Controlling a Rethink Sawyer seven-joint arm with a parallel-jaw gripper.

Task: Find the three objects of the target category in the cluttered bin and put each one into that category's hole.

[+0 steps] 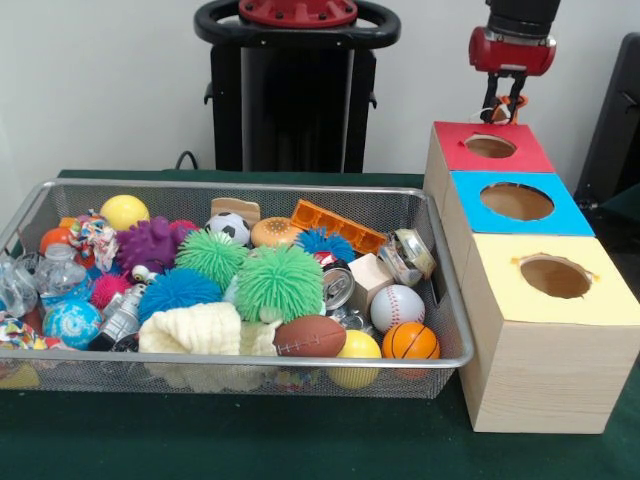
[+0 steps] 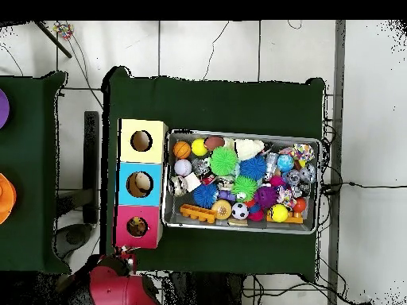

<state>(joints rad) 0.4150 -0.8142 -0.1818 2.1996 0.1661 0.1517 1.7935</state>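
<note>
A wire mesh bin (image 1: 250,359) is heaped with mixed things: a basketball (image 1: 410,341), a baseball (image 1: 397,307), a brown football (image 1: 310,337), a soccer ball (image 1: 230,228), fuzzy green (image 1: 280,282) and blue (image 1: 178,292) balls, and a metal can (image 1: 338,287). To its right stands a row of wooden boxes with round holes, topped red (image 1: 455,140), blue (image 1: 560,215) and yellow (image 1: 500,290). My gripper (image 1: 503,112) hangs at the red box's back edge, behind its hole (image 1: 490,146). A small orange and white thing shows at its tips. In the overhead view the red arm (image 2: 111,287) reaches toward the red box (image 2: 123,230).
An orange plastic grid (image 1: 335,226), a cream knit cloth (image 1: 195,328), a purple spiky ball (image 1: 147,243) and a yellow ball (image 1: 124,211) also lie in the bin (image 2: 243,229). Green cloth (image 1: 300,440) covers the table. A second green table (image 2: 24,159) stands to the left in the overhead view.
</note>
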